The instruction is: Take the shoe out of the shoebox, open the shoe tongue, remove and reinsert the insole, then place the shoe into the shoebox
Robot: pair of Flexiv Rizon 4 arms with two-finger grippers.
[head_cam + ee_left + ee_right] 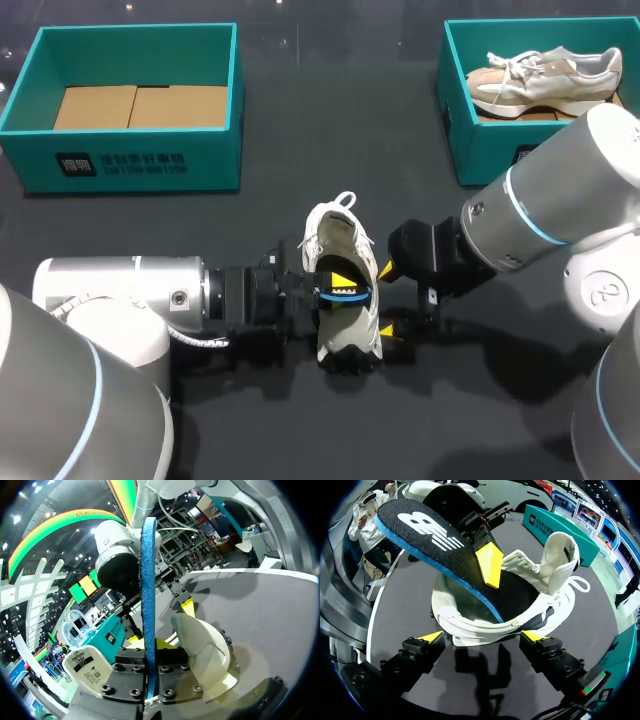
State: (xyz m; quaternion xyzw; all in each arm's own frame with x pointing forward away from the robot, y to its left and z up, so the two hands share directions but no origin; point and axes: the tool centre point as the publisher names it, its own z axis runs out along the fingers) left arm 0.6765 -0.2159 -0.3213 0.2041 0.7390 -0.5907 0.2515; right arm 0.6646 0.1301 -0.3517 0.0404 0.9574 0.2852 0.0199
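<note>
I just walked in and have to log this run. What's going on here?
The left gripper is shut on the insole and holds it tilted, with one end inside the opening of the white shoe. The shoe stands on the table between the arms. The right gripper is open beside the shoe and not gripping it. Whether the insole is coming out or going back in cannot be told.

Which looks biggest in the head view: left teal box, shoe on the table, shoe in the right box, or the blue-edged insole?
1. Left teal box.
2. Shoe on the table and shoe in the right box: about alike; the boxed one is farther off, so unranked.
3. Insole, only partly showing.
</note>
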